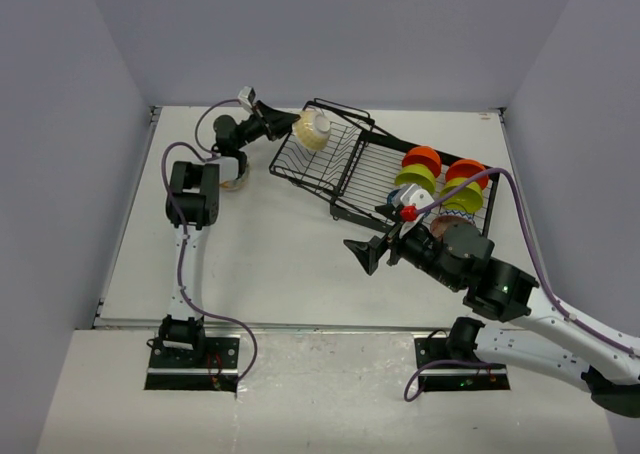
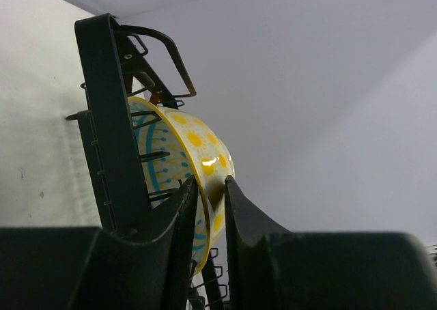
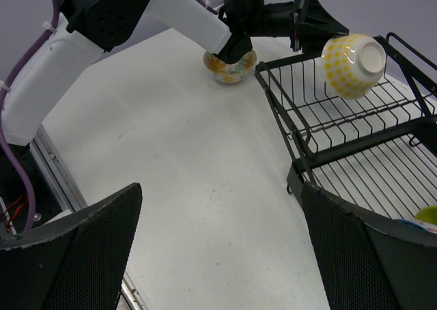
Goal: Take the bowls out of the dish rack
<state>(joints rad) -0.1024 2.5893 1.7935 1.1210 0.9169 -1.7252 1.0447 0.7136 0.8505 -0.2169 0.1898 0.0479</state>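
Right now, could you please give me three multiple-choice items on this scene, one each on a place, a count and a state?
1. Where is the dotted bowl?
A. at the rack's left end
B. by the right arm's base
C. at the rack's right end

2. How many orange bowls stand in the rack?
A. none
B. two
C. five

3. How is the right pincer?
A. shut on a green bowl
B. shut on the rack
C. open, empty

Answers:
1 A, the left pincer grips its rim there.
2 B, the top view shows two, toward the right end.
3 C, its fingers stand wide apart, holding nothing.
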